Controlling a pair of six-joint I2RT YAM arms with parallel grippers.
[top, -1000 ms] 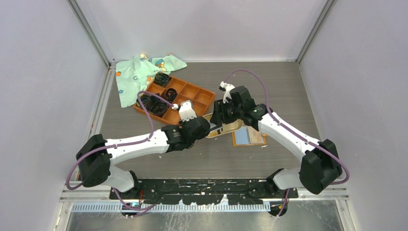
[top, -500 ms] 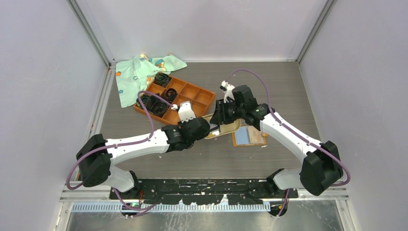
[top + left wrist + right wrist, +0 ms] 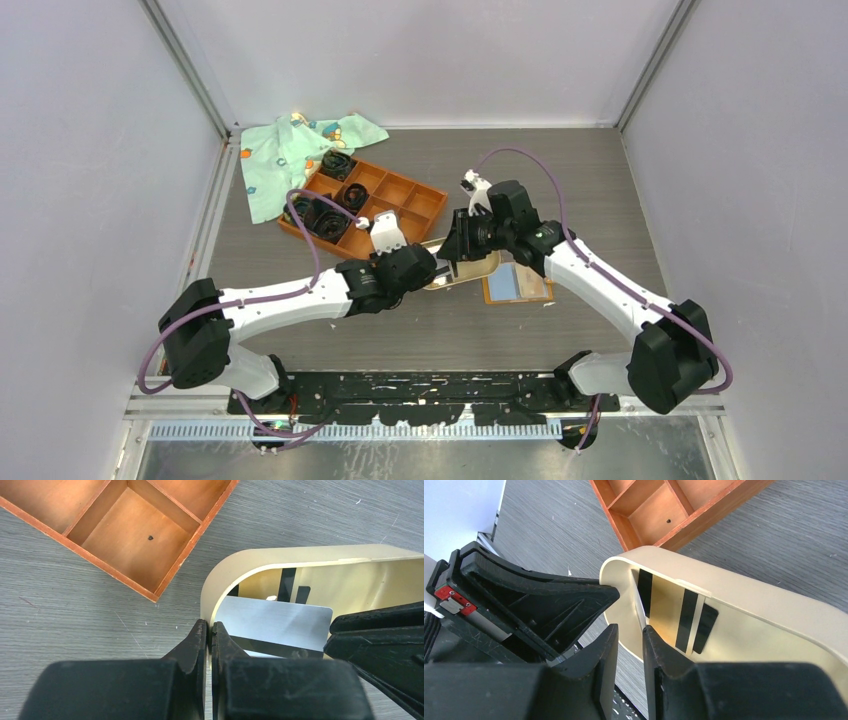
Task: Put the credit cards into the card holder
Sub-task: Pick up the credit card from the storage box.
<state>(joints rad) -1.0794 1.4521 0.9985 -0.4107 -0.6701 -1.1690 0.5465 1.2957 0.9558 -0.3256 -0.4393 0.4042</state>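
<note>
L hand [image 3: 210, 630] pinched tight on cream tray [image 3: 280, 557] rim, steadying it. Card [image 3: 275, 622] sits tilted inside tray, edge between R hand [image 3: 630, 635] fingers, narrow gap, can't tell if gripped. Rec: L clamp firm, close R hand on card, then lift it out of tray.

The light is bright and even and seems to come from above, so shadows on the counter [image 3: 450, 330] are soft, the cream tray [image 3: 310, 554] shines a little inside, and the left gripper [image 3: 210, 628] and right gripper [image 3: 630, 630] look blurry up close in the wrist views.
</note>
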